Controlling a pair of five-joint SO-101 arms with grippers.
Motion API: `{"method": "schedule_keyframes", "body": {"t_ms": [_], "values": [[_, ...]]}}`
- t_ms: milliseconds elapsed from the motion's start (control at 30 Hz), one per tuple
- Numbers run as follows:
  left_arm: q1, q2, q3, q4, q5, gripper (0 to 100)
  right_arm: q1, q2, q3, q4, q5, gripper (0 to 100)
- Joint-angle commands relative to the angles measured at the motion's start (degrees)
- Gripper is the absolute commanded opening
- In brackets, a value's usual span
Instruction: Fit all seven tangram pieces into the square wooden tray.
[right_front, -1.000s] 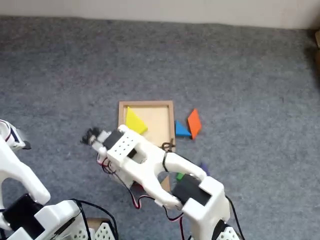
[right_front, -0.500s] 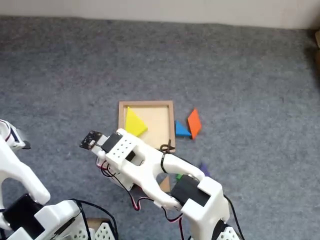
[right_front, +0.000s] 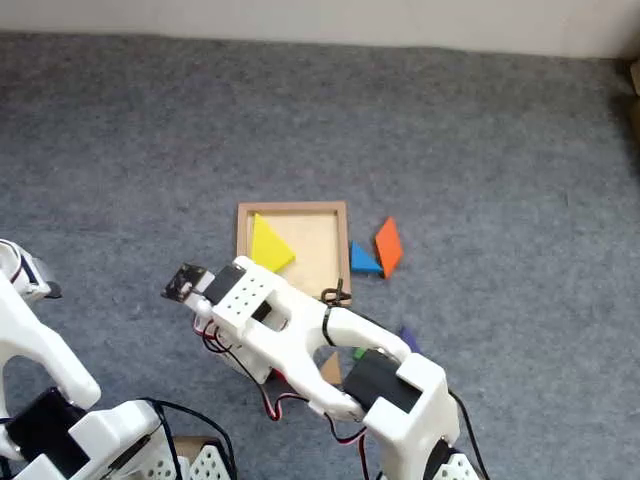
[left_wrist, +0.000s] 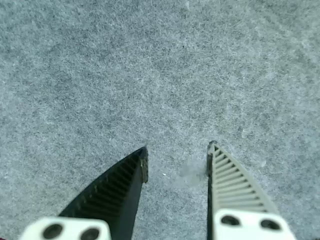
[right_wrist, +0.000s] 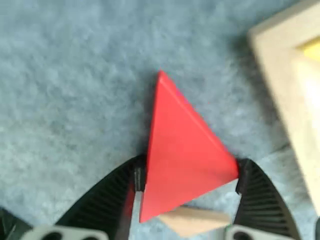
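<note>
— What lies around the tray (right_front: 292, 207)?

— Begin with your table (right_front: 480, 150), covered in grey carpet. The square wooden tray lies flat on it. Over it, your right arm (right_front: 300, 335) is the largest thing: it hides the tray's edge nearest the arm bases and ends just off the tray's near left corner. Your left arm (right_front: 35, 350) stands well apart from the tray, out to its left.

— And my pincers?

— Your right gripper (right_wrist: 189, 174) is clamped on the red triangle (right_wrist: 182, 145), one finger pressed to each side of it, just outside the tray's corner and above the carpet. Whether the triangle touches the carpet, you cannot tell from these views. A pale tan shape (right_wrist: 192, 220) sits against the red triangle toward the roots of the fingers; what it is, you cannot make out. Your left gripper (left_wrist: 177, 155) holds its two fingers apart over plain carpet.

— Where are the other pieces?

— Your yellow triangle (right_front: 268, 245) lies inside the tray, toward its far left corner. The blue triangle (right_front: 363, 261) lies outside, just beside the tray's right rim, and the orange parallelogram (right_front: 388, 246) is next to it, on the side away from the tray. A green piece (right_front: 358, 352) and a purple piece (right_front: 407, 337) peek out beside your right arm, off the tray's near right corner, both mostly hidden.
</note>
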Motion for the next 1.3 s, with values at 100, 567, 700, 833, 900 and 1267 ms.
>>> {"method": "schedule_keyframes", "body": {"t_ms": [100, 567, 700, 833, 900, 1267], "values": [[-0.13, -1.98, -0.31, -0.53, -0.62, 19, 5.05, -10.95, -0.04, 2.59, 10.2, 22.7], [0.31, -1.98, -0.31, -0.53, -0.53, 19, 15.6, -12.0, -2.95, -7.25, 37.8, 18.8], [0.31, -1.98, -0.4, -0.53, -0.53, 19, 16.84, -12.0, -2.59, -9.45, 40.53, 18.8], [0.31, -1.98, -0.4, -0.53, -0.53, 19, 17.27, -12.44, -2.86, -9.01, 39.47, 19.5], [0.31, -1.98, -0.4, -0.53, -0.53, 19, 17.98, -12.53, -3.12, -7.96, 35.87, 20.7], [-0.04, -1.98, -0.4, -0.53, -0.53, 19, 27.3, -9.1, -8.04, -16.4, 25.23, 9.8]]}}
